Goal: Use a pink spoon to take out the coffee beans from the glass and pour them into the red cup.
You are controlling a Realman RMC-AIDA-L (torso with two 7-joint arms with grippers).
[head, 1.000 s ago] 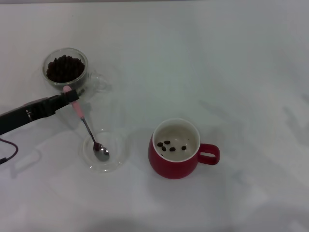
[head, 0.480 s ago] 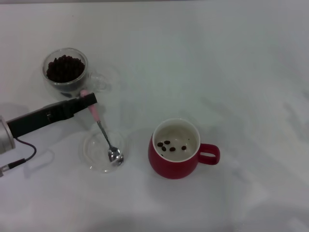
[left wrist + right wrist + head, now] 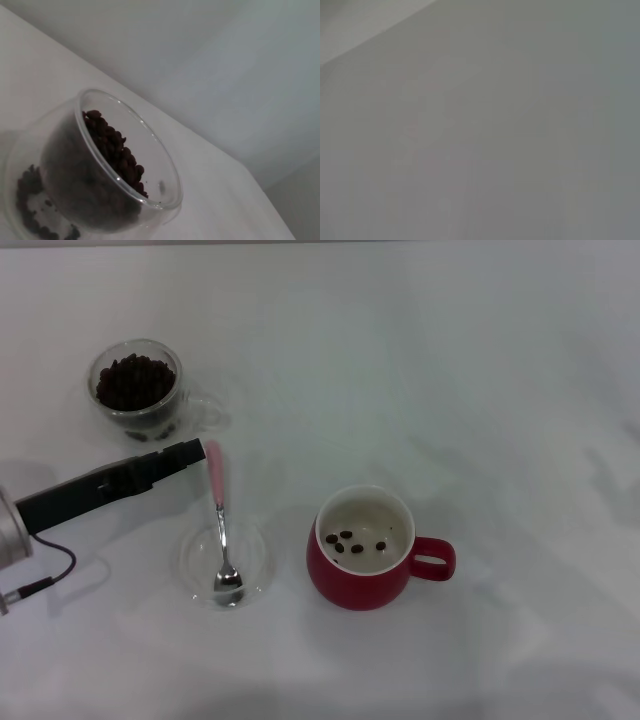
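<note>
My left gripper [image 3: 196, 453] reaches in from the left and is just left of the top end of the pink spoon [image 3: 216, 490]. The spoon's metal bowl [image 3: 228, 579] rests in a flat clear saucer [image 3: 254, 545]. The glass [image 3: 135, 390] holding a heap of coffee beans [image 3: 133, 381] stands just behind the gripper. It also shows close up in the left wrist view [image 3: 150, 155], with the beans [image 3: 112, 150] inside. The red cup [image 3: 362, 585] stands right of the saucer, handle to the right, with several beans [image 3: 355, 541] in it. The right gripper is out of view.
The white table [image 3: 450, 390] carries nothing else in the head view. The right wrist view shows only a plain grey surface [image 3: 480, 130]. A cable [image 3: 40, 575] hangs from the left arm at the left edge.
My left gripper has moved right with the spoon's handle. The spoon has swung from slanted to nearly straight, and its bowl and the saucer shifted a little to the right.
</note>
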